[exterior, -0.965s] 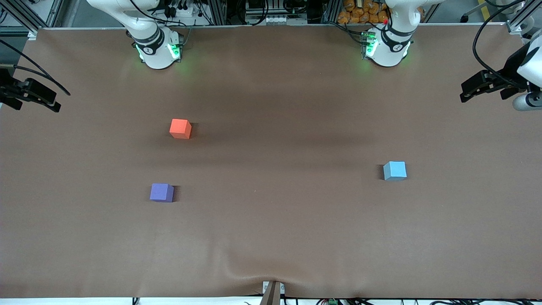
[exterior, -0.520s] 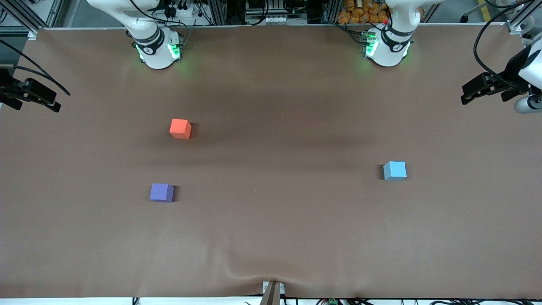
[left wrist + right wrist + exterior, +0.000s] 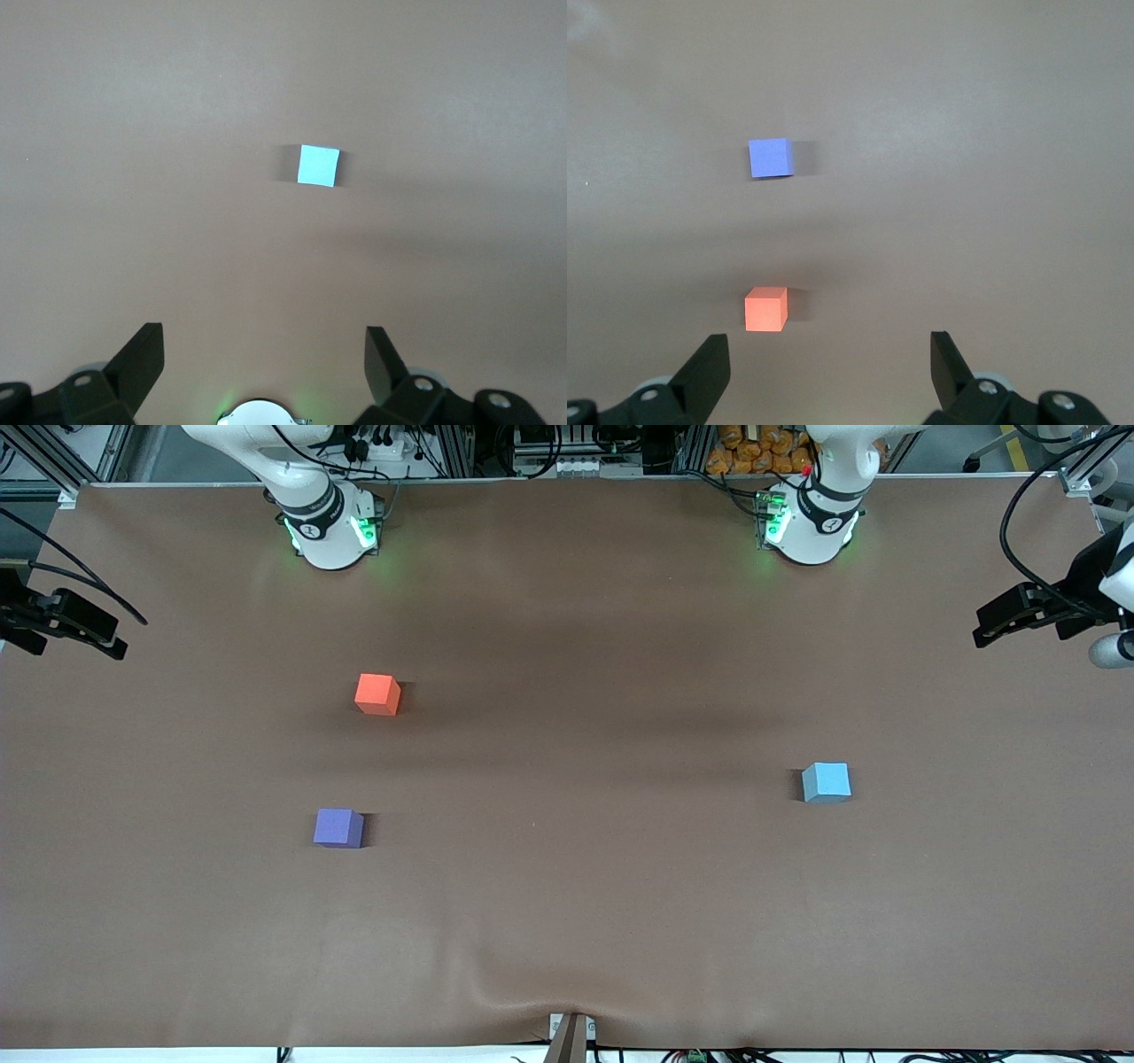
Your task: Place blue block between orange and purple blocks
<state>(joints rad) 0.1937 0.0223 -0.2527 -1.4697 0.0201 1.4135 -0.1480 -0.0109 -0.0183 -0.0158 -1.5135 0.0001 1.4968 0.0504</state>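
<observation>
The light blue block (image 3: pixel 826 782) sits on the brown table toward the left arm's end; it also shows in the left wrist view (image 3: pixel 318 166). The orange block (image 3: pixel 377 693) and the purple block (image 3: pixel 337 827) sit toward the right arm's end, the purple one nearer the front camera, with a gap between them. Both also show in the right wrist view, the orange block (image 3: pixel 765 309) and the purple block (image 3: pixel 770 158). My left gripper (image 3: pixel 985 631) (image 3: pixel 263 354) is open and empty, raised at the left arm's end of the table. My right gripper (image 3: pixel 113 642) (image 3: pixel 830 354) is open and empty, raised at the right arm's end.
The two arm bases (image 3: pixel 328 527) (image 3: pixel 811 522) stand along the table edge farthest from the front camera. The brown table cover has a wrinkle (image 3: pixel 496 992) by a small mount (image 3: pixel 571 1036) at the edge nearest that camera.
My left gripper has drifted a little outward toward the left arm's end of the table. The blocks and the right gripper have not moved.
</observation>
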